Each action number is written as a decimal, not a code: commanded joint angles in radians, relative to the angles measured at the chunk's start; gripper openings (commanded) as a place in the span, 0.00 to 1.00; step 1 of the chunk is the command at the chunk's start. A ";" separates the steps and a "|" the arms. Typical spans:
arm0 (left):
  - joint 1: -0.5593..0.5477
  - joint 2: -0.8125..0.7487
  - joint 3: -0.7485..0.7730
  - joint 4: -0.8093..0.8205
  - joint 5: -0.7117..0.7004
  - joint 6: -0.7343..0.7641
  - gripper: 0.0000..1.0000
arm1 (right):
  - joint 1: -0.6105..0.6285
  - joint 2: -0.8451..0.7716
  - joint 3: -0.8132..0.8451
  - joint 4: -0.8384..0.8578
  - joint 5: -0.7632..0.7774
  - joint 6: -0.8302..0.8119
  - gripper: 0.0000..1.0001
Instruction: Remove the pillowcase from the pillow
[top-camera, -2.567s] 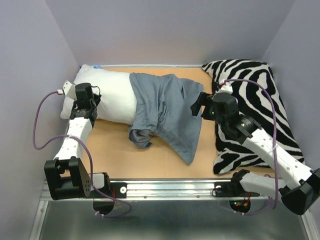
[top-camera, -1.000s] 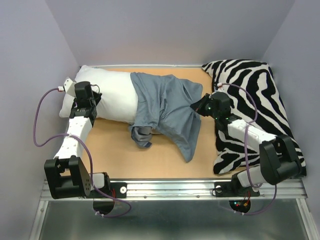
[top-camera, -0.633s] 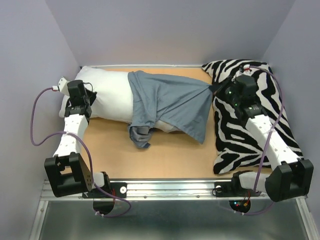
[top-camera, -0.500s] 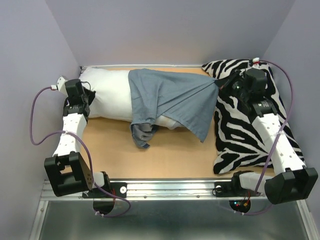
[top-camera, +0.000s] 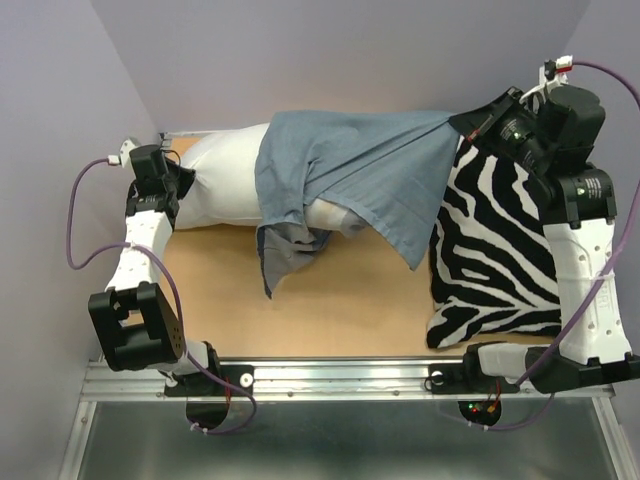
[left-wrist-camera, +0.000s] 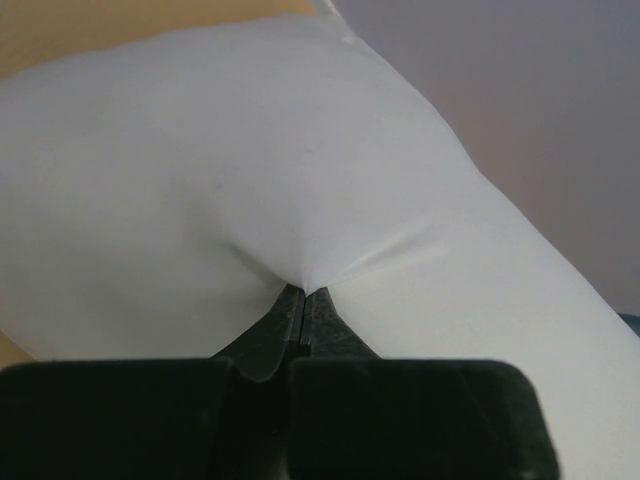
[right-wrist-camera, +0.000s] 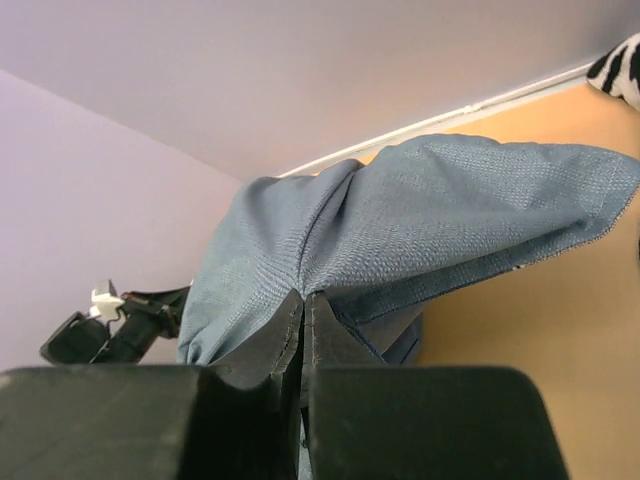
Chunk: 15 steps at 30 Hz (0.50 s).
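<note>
Left pincer (left-wrist-camera: 303, 297): pressed together on a pinch of the pillow (top-camera: 222, 180) at its left end.

Right pincer (right-wrist-camera: 303, 298): pressed together on a fold of the pillowcase (top-camera: 350, 170), held raised at the far right above the zebra cushion (top-camera: 490, 250).

Pillowcase: drawn taut between right pincer and pillow, plain blue side outward, covering the pillow's right half. One loose corner hangs toward the surface (top-camera: 330, 310) near the middle.

Pillow: left half bare, held up over the far side of the surface.
</note>
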<state>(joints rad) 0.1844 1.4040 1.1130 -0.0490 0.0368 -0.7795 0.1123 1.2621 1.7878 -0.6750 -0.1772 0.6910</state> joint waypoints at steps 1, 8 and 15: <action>0.073 0.047 0.065 0.052 -0.205 0.026 0.00 | -0.059 -0.030 0.258 0.062 0.131 -0.042 0.01; 0.090 0.144 0.111 0.051 -0.227 0.016 0.00 | -0.059 0.000 0.462 -0.035 0.134 -0.065 0.01; 0.098 0.233 0.183 0.011 -0.258 0.036 0.00 | -0.059 -0.026 0.518 -0.058 0.136 -0.081 0.01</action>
<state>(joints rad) 0.1844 1.5665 1.2530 -0.0338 0.1013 -0.8093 0.1123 1.3308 2.1521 -0.9504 -0.2169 0.6518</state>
